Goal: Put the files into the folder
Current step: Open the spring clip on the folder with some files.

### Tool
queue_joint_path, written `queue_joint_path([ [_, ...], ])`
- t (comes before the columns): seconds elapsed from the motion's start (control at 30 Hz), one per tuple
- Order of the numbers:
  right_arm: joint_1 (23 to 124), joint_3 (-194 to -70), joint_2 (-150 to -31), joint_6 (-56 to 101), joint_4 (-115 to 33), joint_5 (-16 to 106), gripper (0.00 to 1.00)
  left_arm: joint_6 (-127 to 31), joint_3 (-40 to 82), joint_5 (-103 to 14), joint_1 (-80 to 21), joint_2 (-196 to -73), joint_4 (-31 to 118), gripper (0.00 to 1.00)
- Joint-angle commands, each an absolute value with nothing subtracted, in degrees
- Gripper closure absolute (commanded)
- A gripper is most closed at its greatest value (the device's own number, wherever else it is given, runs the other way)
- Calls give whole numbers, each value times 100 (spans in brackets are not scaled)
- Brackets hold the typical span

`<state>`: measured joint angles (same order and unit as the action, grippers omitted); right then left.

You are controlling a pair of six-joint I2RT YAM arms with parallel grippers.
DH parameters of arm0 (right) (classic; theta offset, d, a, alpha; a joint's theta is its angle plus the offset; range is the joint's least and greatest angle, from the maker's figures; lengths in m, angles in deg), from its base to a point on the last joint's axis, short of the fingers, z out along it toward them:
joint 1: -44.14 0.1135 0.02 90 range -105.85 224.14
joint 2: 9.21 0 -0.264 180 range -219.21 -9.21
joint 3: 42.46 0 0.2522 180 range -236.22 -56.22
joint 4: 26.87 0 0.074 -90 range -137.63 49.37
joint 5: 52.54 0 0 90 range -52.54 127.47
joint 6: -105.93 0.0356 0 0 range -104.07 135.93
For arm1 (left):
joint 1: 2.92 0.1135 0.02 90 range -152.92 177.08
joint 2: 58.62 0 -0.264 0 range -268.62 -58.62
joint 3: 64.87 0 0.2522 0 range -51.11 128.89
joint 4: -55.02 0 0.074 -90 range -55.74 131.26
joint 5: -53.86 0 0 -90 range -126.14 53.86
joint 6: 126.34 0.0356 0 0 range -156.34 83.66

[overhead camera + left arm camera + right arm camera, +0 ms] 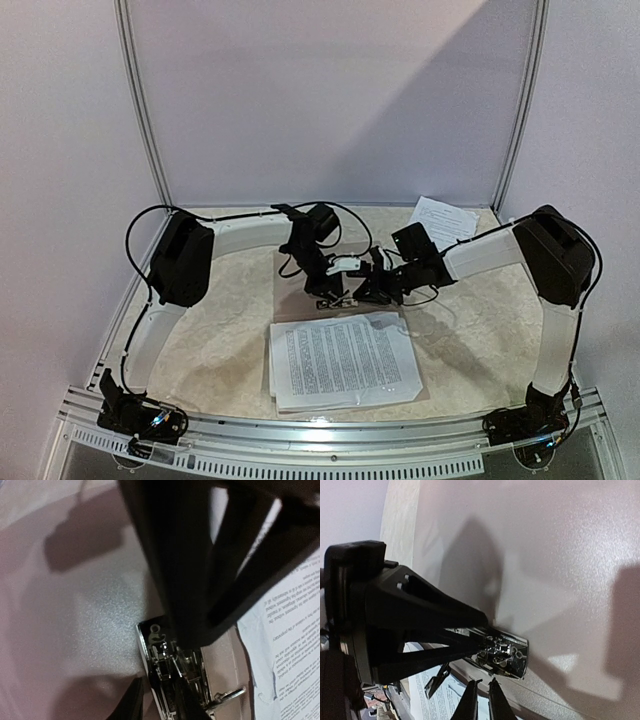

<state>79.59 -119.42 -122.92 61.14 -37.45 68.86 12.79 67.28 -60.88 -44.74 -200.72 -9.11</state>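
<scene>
The tan-brown folder [290, 290] lies open mid-table, with a stack of printed files [340, 360] on its near half. A shiny metal clip [160, 650] sits at the folder's middle and also shows in the right wrist view [507, 652]. Its lever [436, 681] stands raised. My left gripper [328, 297] reaches down onto the clip, its fingers [127, 705] parting at the clip's left rail. My right gripper [365, 292] hovers just beside the clip, its fingers [470, 702] nearly together with nothing between them. The files' edge shows by the clip [295, 630].
One more printed sheet [442, 222] lies at the back right corner of the table. Metal frame posts stand at both back corners. A slotted rail [320, 440] runs along the near edge between the arm bases.
</scene>
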Motion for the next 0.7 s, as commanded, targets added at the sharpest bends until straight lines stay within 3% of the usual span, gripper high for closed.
queue_joint_path([
  [0.0, 8003, -11981, -11913, 6073, -4008, 6784, 91, 901, 6804, -5606, -4227, -20141, -1053, 74],
  [0.33, 8050, -11908, -11597, 5964, -4571, 6043, 95, 491, 6890, -5657, -4146, -19329, -601, 60],
  [0.67, 8251, -12087, -12076, 6322, -3934, 5436, 100, 85, 6128, -5213, -3677, -18368, -663, 58],
])
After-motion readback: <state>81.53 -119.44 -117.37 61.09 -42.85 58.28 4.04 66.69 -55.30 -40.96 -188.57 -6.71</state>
